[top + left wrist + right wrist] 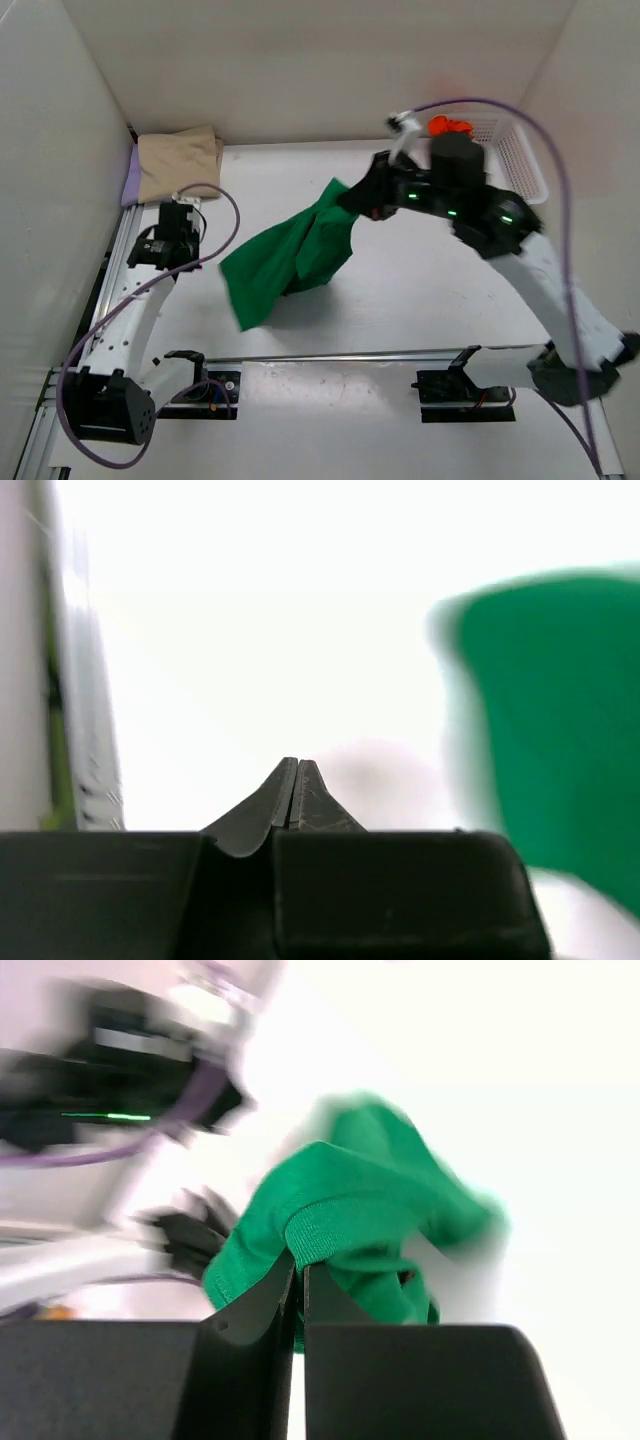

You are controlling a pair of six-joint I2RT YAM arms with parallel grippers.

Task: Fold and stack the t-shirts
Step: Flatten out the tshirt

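Note:
A bright green t-shirt (290, 255) hangs bunched over the middle of the table, its lower end trailing toward the front left. My right gripper (352, 197) is shut on its ribbed edge (335, 1230), the cloth pinched at the fingertips (300, 1265). My left gripper (297, 764) is shut with nothing between its fingers. It sits just left of the shirt (550, 730) and does not touch it. A folded beige t-shirt (178, 165) lies at the back left on a lilac one (129, 180). An orange-red t-shirt (450, 126) shows behind the right arm.
A white mesh basket (520, 160) stands at the back right by the orange-red cloth. White walls close in the table on the left, back and right. A metal rail (350, 355) runs across the near edge between the arm bases.

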